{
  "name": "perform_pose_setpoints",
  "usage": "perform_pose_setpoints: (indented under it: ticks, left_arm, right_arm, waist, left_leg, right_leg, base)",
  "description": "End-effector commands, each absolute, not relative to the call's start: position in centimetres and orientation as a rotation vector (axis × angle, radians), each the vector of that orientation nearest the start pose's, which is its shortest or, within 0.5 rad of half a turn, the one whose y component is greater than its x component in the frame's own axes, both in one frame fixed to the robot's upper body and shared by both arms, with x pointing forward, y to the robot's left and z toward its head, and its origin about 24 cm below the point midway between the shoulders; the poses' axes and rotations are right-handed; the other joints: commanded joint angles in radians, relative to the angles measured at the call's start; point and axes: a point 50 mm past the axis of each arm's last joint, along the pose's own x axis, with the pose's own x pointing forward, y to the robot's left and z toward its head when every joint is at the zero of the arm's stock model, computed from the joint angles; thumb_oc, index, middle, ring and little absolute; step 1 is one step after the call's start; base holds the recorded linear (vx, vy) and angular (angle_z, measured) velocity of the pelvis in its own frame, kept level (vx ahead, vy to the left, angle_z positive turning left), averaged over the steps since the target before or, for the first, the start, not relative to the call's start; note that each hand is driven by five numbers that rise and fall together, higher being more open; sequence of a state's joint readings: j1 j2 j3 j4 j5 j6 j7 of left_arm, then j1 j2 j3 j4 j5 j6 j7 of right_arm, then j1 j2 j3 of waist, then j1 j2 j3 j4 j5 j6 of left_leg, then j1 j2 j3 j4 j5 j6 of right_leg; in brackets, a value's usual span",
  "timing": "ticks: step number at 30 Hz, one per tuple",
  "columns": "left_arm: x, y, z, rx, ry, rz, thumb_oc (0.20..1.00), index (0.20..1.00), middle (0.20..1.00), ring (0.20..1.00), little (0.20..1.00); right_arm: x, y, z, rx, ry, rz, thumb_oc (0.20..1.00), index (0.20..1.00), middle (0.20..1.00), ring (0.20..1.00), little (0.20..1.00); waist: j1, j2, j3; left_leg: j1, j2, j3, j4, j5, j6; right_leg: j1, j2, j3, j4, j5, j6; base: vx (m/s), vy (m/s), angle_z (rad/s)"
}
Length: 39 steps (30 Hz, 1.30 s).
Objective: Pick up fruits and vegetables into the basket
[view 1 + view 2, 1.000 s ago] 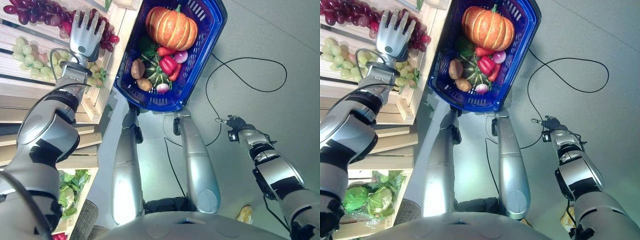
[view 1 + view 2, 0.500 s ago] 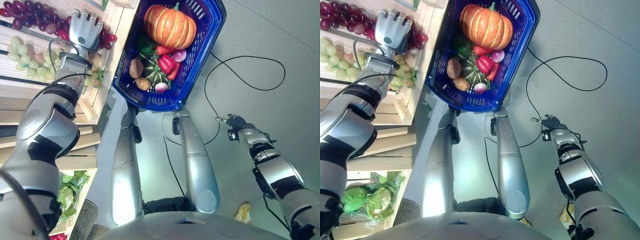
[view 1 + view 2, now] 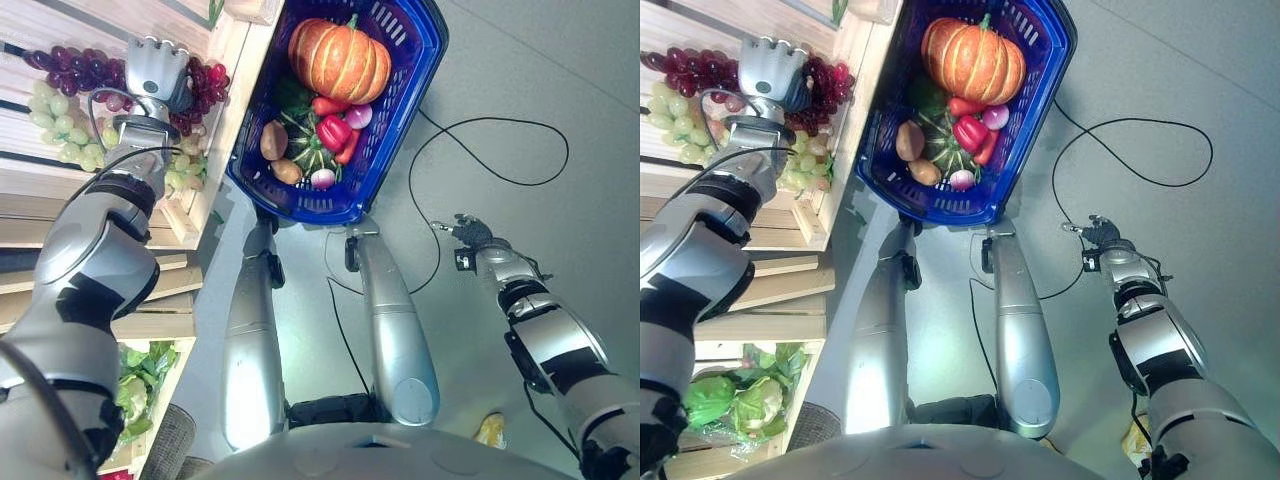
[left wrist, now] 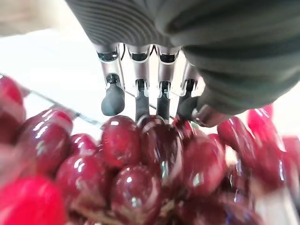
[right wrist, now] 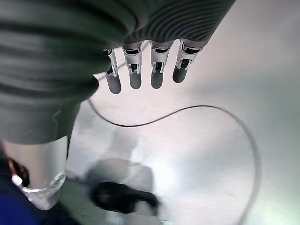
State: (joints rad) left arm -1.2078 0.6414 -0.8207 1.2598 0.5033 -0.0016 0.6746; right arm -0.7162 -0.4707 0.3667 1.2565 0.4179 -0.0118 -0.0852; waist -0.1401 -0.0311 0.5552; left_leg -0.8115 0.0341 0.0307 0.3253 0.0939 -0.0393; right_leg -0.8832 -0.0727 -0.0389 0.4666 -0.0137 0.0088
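Observation:
A bunch of red grapes [image 3: 205,85] lies in a wooden crate [image 3: 222,130] on the left. My left hand [image 3: 153,70] sits on top of the bunch, fingers curled down onto it. In the left wrist view the dark fingertips [image 4: 113,101] press into the red grapes [image 4: 140,178], with the thumb beside them. The blue basket [image 3: 300,205] stands to the right of the crate and holds a pumpkin [image 3: 340,58], a red pepper [image 3: 335,130], a potato [image 3: 274,140] and other vegetables. My right hand [image 3: 470,230] hangs over the floor at the right, fingers relaxed and holding nothing.
Green grapes [image 3: 60,140] lie in the crate next to the red bunch. Leafy greens [image 3: 140,370] and a cabbage [image 3: 750,400] fill a lower shelf at the left. A small yellow thing [image 3: 490,430] lies on the grey floor at the lower right.
My left hand's fingers went from straight above the red grapes to curled down onto the bunch. The right hand moved slightly, staying level. The view shifted a little.

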Motion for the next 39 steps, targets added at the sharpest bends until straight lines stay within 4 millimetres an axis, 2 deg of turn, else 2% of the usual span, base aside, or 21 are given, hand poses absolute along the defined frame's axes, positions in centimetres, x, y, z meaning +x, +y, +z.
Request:
perform_pose_setpoints:
  ticks: [1,4,8,14,16,21,23,24,25,26,29,31,35,39]
  left_arm:
    - [39.5,26.5,21.0,1.190,-0.372,0.611,0.200,0.200,0.200,0.200,0.200]
    - [39.1,25.7,22.1,0.912,-0.466,0.585,0.200,0.200,0.200,0.200,0.200]
    - [38.1,24.6,22.1,0.575,-0.555,0.522,0.200,0.200,0.200,0.200,0.200]
    - [36.3,23.7,22.2,0.214,-0.693,0.432,0.200,0.200,0.200,0.200,0.200]
    - [35.8,23.4,22.2,0.175,-0.731,0.415,0.200,0.200,0.200,0.200,0.200]
    - [35.6,22.9,22.3,0.315,-0.763,0.425,0.200,0.200,0.200,0.200,0.200]
    - [35.9,23.0,22.4,0.477,-0.748,0.457,0.200,0.200,0.200,0.200,0.200]
    - [36.0,23.2,22.4,0.536,-0.739,0.470,0.304,0.304,0.304,0.304,0.304]
    - [36.3,23.9,22.3,0.721,-0.715,0.514,0.859,0.859,0.859,0.859,0.859]
    - [36.5,24.1,22.3,0.762,-0.700,0.527,1.000,1.000,1.000,1.000,1.000]
    - [36.7,24.6,22.3,0.933,-0.688,0.570,1.000,1.000,1.000,1.000,1.000]
    - [37.2,24.7,22.4,1.108,-0.690,0.575,1.000,1.000,1.000,1.000,1.000]
    - [38.3,24.3,23.0,1.381,-0.675,0.504,1.000,1.000,1.000,1.000,1.000]
    - [39.1,24.0,23.1,1.562,-0.625,0.441,1.000,1.000,1.000,1.000,1.000]
  right_arm:
    - [33.1,-28.3,1.7,-0.234,0.391,-0.295,1.000,1.000,1.000,1.000,1.000]
    - [34.0,-26.4,3.5,-0.175,0.259,-0.280,1.000,1.000,1.000,1.000,1.000]
    - [34.8,-23.5,6.3,-0.115,0.082,-0.254,1.000,1.000,1.000,1.000,1.000]
    - [34.5,-20.1,9.8,-0.074,-0.140,-0.178,1.000,1.000,1.000,1.000,1.000]
    - [34.1,-19.4,10.5,-0.067,-0.194,-0.159,1.000,1.000,1.000,1.000,1.000]
    - [34.0,-18.9,11.4,-0.071,-0.239,-0.136,1.000,1.000,1.000,1.000,1.000]
    - [34.1,-19.1,11.7,-0.080,-0.235,-0.143,1.000,1.000,1.000,1.000,1.000]
    - [34.1,-19.2,11.7,-0.084,-0.226,-0.150,1.000,1.000,1.000,1.000,1.000]
    - [34.2,-20.2,11.2,-0.097,-0.182,-0.186,1.000,1.000,1.000,1.000,1.000]
    - [34.2,-20.7,10.9,-0.103,-0.165,-0.204,1.000,1.000,1.000,1.000,1.000]
    - [34.1,-22.1,9.9,-0.124,-0.115,-0.254,1.000,1.000,1.000,1.000,1.000]
    - [34.1,-23.9,8.8,-0.141,-0.061,-0.308,1.000,1.000,1.000,1.000,1.000]
    - [34.2,-26.8,7.7,-0.169,0.015,-0.380,1.000,1.000,1.000,1.000,1.000]
    - [34.3,-28.3,7.2,-0.195,0.066,-0.419,1.000,1.000,1.000,1.000,1.000]
  waist:
    - [0.042,0.011,-0.035]
    - [0.052,0.014,-0.035]
    - [0.064,0.020,-0.035]
    - [0.074,0.025,-0.035]
    - [0.076,0.028,-0.035]
    - [0.080,0.034,-0.035]
    - [0.081,0.037,-0.035]
    - [0.080,0.039,-0.035]
    - [0.076,0.040,-0.035]
    - [0.074,0.041,-0.035]
    - [0.070,0.041,-0.035]
    - [0.063,0.040,-0.035]
    - [0.058,0.042,-0.035]
    - [0.050,0.043,-0.035]
  left_leg:
    - [0.008,0.001,-0.035,0.081,-0.077,-0.038]
    - [0.028,-0.006,-0.039,0.070,-0.082,-0.038]
    - [0.050,-0.015,-0.042,0.054,-0.087,-0.038]
    - [0.073,-0.021,-0.039,0.038,-0.094,-0.034]
    - [0.075,-0.022,-0.037,0.035,-0.094,-0.032]
    - [0.083,-0.022,-0.036,0.027,-0.092,-0.031]
    - [0.085,-0.021,-0.032,0.021,-0.088,-0.033]
    - [0.086,-0.021,-0.031,0.021,-0.086,-0.033]
    - [0.089,-0.020,-0.026,0.020,-0.084,-0.034]
    - [0.089,-0.019,-0.023,0.020,-0.082,-0.034]
    - [0.089,-0.016,-0.016,0.017,-0.078,-0.034]
    - [0.087,-0.012,-0.010,0.019,-0.078,-0.036]
    - [0.076,-0.006,-0.001,0.028,-0.076,-0.039]
    - [0.069,-0.003,0.006,0.034,-0.074,-0.039]
  right_leg:
    - [0.059,0.030,0.001,-0.063,0.036,0.061]
    - [0.078,0.025,-0.010,-0.067,0.028,0.061]
    - [0.098,0.017,-0.024,-0.071,0.020,0.062]
    - [0.117,0.010,-0.037,-0.068,0.005,0.060]
    - [0.118,0.009,-0.039,-0.066,0.002,0.060]
    - [0.125,0.004,-0.045,-0.066,-0.002,0.061]
    - [0.129,0.001,-0.048,-0.070,-0.002,0.061]
    - [0.130,0.000,-0.048,-0.071,-0.001,0.061]
    - [0.134,0.000,-0.047,-0.073,0.000,0.060]
    - [0.134,0.000,-0.046,-0.074,0.002,0.060]
    - [0.135,-0.003,-0.046,-0.080,0.005,0.060]
    - [0.134,-0.005,-0.045,-0.083,0.010,0.061]
    - [0.126,-0.006,-0.043,-0.084,0.015,0.062]
    - [0.121,-0.004,-0.040,-0.084,0.018,0.063]
  base:
    - [-0.02,-0.045,0.00]
    - [-0.02,-0.046,0.02]
    - [-0.02,-0.031,0.04]
    - [0.00,-0.001,0.06]
    - [0.00,0.001,0.02]
    - [0.00,0.000,0.00]
    - [0.00,0.000,0.00]
    - [0.00,0.050,0.00]
    - [0.00,0.058,-0.01]
    - [0.01,0.067,-0.03]
    - [0.00,0.039,-0.05]
    - [0.00,0.035,-0.01]
    - [0.00,0.000,0.00]
    - [0.00,0.009,-0.02]
